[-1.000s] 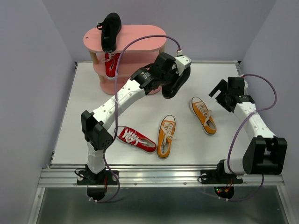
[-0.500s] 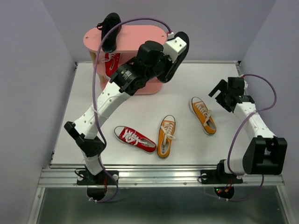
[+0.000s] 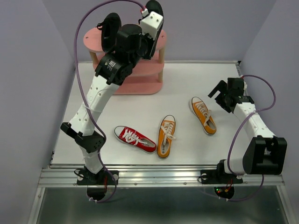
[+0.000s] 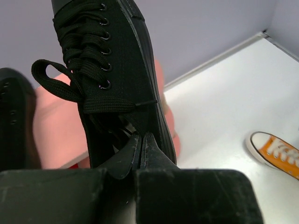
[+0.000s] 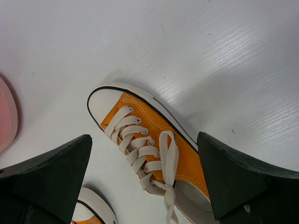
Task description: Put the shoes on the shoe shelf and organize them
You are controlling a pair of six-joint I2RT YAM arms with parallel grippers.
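From overhead, the left arm (image 3: 100,88) reaches up and across the shoe shelf (image 3: 140,81), and only the toe of the held black sneaker (image 3: 155,7) shows past the wrist, over the far right end of the top board. The left wrist view fills in the rest. The left gripper (image 4: 141,140) is clenched on that sneaker's collar beside the tongue, one finger inside the shoe and one outside, with the laces and eyelets running up and away. Neither view settles whether its sole touches the board.

The second black sneaker (image 3: 110,30) lies on the left part of the top board. In the wrist view it is only a dark sliver at the left edge.

The arm hides much of the lower tiers from above, so what sits on them cannot be made out.

On the table (image 3: 187,79), a red sneaker (image 3: 134,139) lies near the front with the middle orange sneaker (image 3: 166,136) just beside it on the right. The right orange sneaker (image 3: 203,115) lies apart, farther right.

Overhead, the right gripper (image 3: 218,95) is a dark cluster whose opening is hard to read. The right wrist view shows its fingers (image 5: 51,177) spread wide and released, hovering over the right orange sneaker's toe and white laces and holding nothing. Only the middle orange sneaker's toe cap peeks in at the bottom of that frame, and a pink curve of the shelf is cut off at its left edge.
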